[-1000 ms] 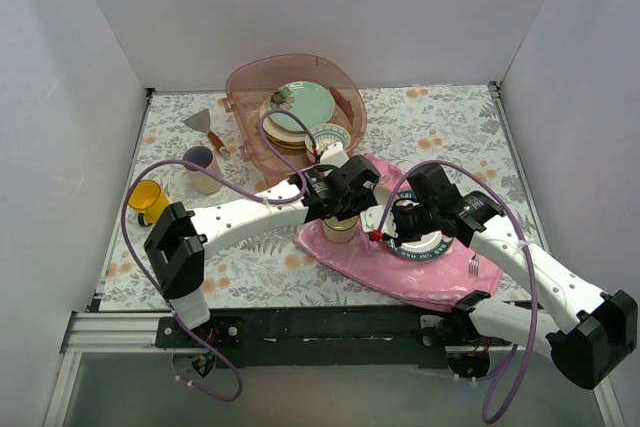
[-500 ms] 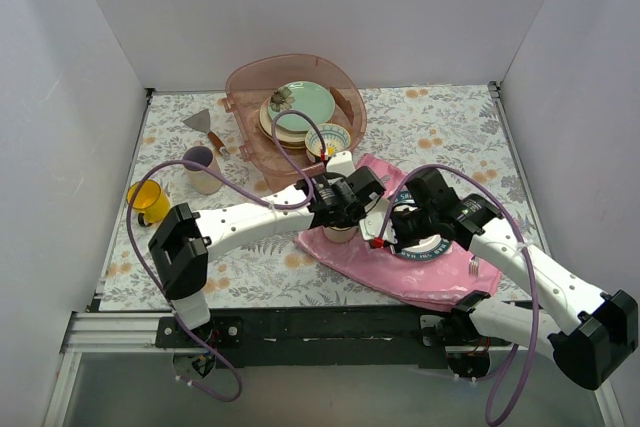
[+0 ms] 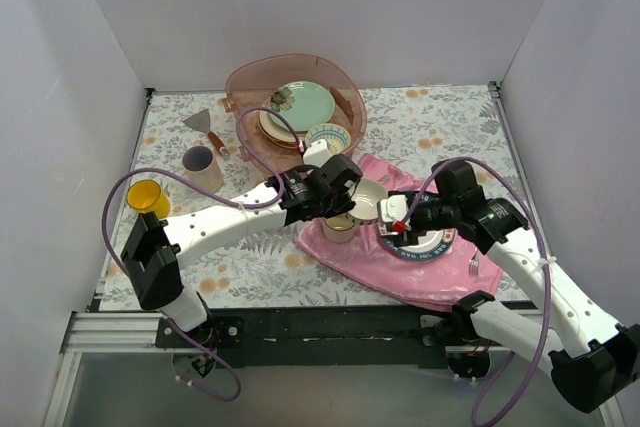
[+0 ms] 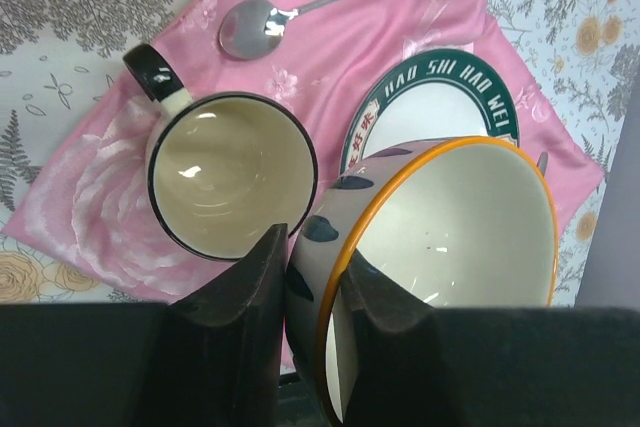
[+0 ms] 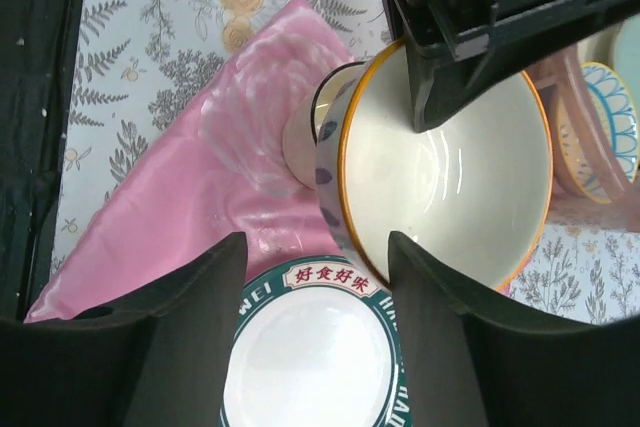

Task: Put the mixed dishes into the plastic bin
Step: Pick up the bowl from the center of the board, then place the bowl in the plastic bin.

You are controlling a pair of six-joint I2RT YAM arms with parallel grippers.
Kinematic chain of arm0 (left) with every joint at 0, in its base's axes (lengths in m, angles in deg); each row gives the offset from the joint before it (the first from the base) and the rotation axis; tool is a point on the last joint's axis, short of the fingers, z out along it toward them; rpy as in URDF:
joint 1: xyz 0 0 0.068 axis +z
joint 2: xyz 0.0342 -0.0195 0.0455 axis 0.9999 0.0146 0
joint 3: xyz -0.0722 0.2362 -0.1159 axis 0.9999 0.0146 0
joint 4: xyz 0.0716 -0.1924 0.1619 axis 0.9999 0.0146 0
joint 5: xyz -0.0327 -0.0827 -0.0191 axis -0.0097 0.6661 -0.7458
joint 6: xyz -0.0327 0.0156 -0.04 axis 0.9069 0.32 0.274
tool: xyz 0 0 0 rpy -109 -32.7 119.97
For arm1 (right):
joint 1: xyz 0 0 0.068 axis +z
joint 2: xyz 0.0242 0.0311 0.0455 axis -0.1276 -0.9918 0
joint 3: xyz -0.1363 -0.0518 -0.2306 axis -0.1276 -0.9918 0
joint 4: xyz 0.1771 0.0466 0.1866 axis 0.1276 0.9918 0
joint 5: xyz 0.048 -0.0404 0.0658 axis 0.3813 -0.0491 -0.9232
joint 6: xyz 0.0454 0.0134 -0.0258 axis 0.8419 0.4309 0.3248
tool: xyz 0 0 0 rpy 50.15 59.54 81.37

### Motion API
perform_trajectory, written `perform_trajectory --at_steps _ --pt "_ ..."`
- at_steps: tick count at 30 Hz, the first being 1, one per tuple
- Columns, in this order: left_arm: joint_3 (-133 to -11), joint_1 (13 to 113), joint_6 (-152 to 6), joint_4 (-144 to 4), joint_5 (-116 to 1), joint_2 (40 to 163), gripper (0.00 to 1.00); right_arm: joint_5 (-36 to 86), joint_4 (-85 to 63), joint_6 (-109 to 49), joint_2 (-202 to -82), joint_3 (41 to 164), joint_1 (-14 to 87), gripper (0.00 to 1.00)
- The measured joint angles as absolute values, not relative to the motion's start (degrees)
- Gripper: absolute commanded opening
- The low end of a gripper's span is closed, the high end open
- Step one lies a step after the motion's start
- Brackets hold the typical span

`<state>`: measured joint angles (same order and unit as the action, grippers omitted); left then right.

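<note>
Left gripper (image 4: 312, 252), fingers pinching the orange rim of the tilted cream bowl (image 4: 450, 227), over the pink cloth (image 4: 330, 37) just beside a black-rimmed cup (image 4: 230, 172); right gripper (image 5: 312, 247), jaws spread, over the lettered plate (image 5: 305, 357); plastic bin (image 3: 245, 82) farther back, holding a mint-green plate (image 3: 305, 99).

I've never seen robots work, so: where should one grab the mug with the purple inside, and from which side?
Probably its rim, from above. The mug stands upright with its mouth open upward, so one finger could drop inside and the other outside the wall. Its handle is too small to judge.
</note>
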<state>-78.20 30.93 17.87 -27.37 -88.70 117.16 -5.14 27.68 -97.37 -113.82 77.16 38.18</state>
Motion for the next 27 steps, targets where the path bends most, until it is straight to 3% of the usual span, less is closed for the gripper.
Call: perform_trajectory --at_steps 13,27 --pt "-78.18 39.36 12.74 -28.13 -88.48 113.48 0.0 -17.66 29.58 -95.66 -107.27 77.23 25.57 0.7" --pt "-83.14 50.64 -0.14 -33.4 -84.21 112.5 0.0 -23.7 17.43 -84.21 -105.74 62.67 13.9 0.72"
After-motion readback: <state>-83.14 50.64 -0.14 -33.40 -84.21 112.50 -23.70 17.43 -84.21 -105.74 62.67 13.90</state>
